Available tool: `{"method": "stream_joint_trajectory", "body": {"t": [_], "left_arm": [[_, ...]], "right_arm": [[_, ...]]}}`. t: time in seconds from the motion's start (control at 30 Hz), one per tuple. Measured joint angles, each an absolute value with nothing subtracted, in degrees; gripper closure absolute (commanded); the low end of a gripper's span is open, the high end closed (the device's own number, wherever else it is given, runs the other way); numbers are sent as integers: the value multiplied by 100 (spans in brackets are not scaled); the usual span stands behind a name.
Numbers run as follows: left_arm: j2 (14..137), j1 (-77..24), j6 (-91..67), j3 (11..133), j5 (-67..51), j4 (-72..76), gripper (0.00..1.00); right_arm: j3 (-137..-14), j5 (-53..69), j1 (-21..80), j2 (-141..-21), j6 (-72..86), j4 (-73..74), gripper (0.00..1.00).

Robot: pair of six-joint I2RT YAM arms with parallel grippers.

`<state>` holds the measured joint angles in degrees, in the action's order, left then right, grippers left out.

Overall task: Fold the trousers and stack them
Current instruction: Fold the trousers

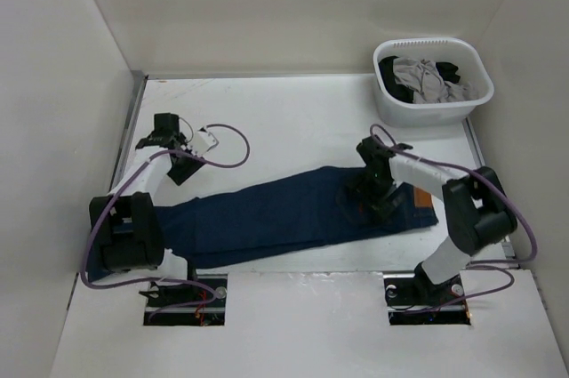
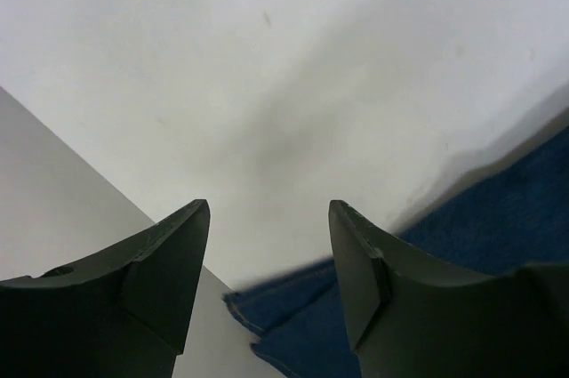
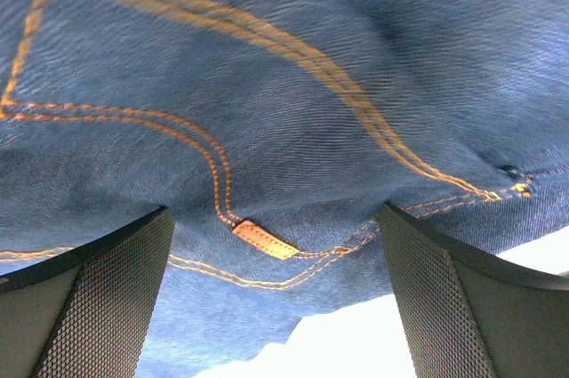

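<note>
Left gripper [image 2: 268,209]: jaws parted and empty, above the bare white table [image 1: 293,111] beside the leg hems. Dark navy-blue denim trousers [image 1: 267,213]: stretched across the table's middle, apparently halved lengthwise, though the overhead view is coarse. Right gripper [image 3: 276,211]: spread wide, grasping nothing, over the orange-stitched back pocket [image 3: 107,182]. Crosswise folds and stacking remain.

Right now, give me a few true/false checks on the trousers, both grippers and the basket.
1. The trousers lie flat on the table, outside the basket. True.
2. The right gripper is shut on the waistband. False: its jaws stand wide open over orange-stitched denim.
3. The basket holds grey and black garments. True.
4. The left gripper grips a trouser hem. False: it is open and empty, over bare table beside the denim's edge.
</note>
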<state>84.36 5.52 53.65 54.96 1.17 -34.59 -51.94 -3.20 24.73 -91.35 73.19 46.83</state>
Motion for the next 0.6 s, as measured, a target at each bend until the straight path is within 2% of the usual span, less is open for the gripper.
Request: {"method": "stream_joint_trajectory", "body": {"t": [0.13,0.27,0.43,0.6], "left_arm": [[8768,71,5155,6001,209,-3275,45],[9067,-56,5052,6274,309,-3225,45],[9297,388,5050,6484,475,-3247,45],[9303,1225,5052,6667,574,-3330,45]], "right_arm": [[-6270,-539,2001,-9946,6775,4381,0],[-6812,-755,1710,-10274,6425,3789,0],[-6855,-989,1179,-10210,6077,3601,0],[-6418,-1116,121,-9800,5686,3555,0]]}}
